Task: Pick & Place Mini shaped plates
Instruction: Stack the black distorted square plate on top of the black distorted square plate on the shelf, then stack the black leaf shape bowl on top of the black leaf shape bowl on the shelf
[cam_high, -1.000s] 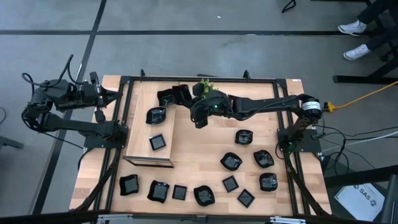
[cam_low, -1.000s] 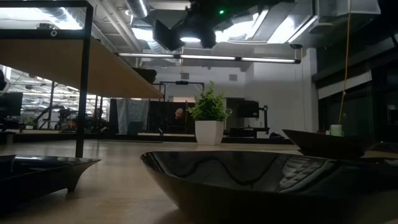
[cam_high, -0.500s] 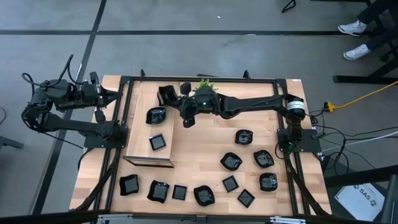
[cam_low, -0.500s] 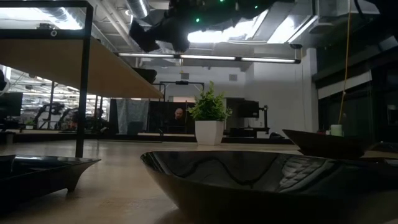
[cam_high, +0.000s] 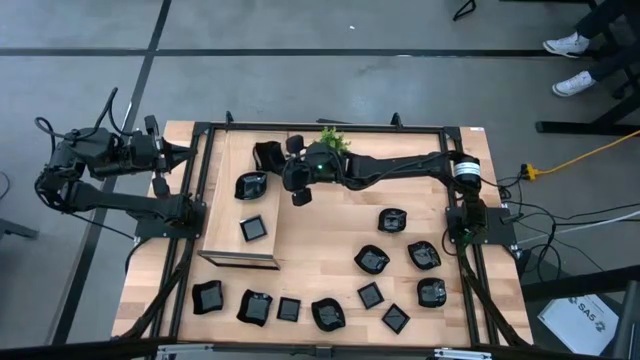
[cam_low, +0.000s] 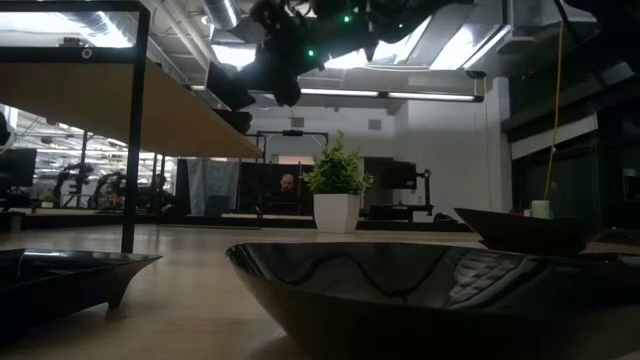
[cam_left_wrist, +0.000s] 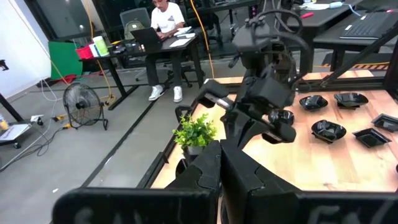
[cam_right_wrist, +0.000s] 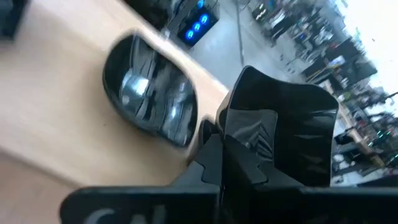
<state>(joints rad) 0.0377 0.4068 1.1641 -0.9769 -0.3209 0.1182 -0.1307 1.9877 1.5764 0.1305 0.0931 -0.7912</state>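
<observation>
My right gripper (cam_high: 281, 158) reaches over the far end of the raised wooden shelf (cam_high: 228, 150), shut on a black square mini plate (cam_high: 266, 155). In the right wrist view that plate (cam_right_wrist: 283, 118) stands just past the fingers, with a rounded plate (cam_right_wrist: 152, 99) resting bottom-down on the shelf beside it. A second, square plate (cam_high: 254, 228) lies nearer on the shelf. Several more black plates lie on the table at the near edge (cam_high: 289, 309) and right (cam_high: 392, 219). My left gripper (cam_high: 188, 153) waits shut off the table's left edge. My right gripper pinches the square plate by its rim (cam_right_wrist: 239, 134) between its two fingers. The fingers come nearly level from the table's right side. The plate is lifted clear of the shelf and tilted on edge, its hollow turned partly toward the wrist camera.
A small green potted plant (cam_high: 330, 135) stands at the far edge, right behind my right arm. Black frame rails (cam_high: 300, 127) run round the table. In the low view a large plate (cam_low: 400, 290) fills the foreground. A person sits at a desk (cam_left_wrist: 165, 15) beyond the table.
My right gripper has carried the square plate toward the table's left edge, from beside the plant to over the shelf's far end, sinking a little. The plate stays in the hold and clear of the shelf.
</observation>
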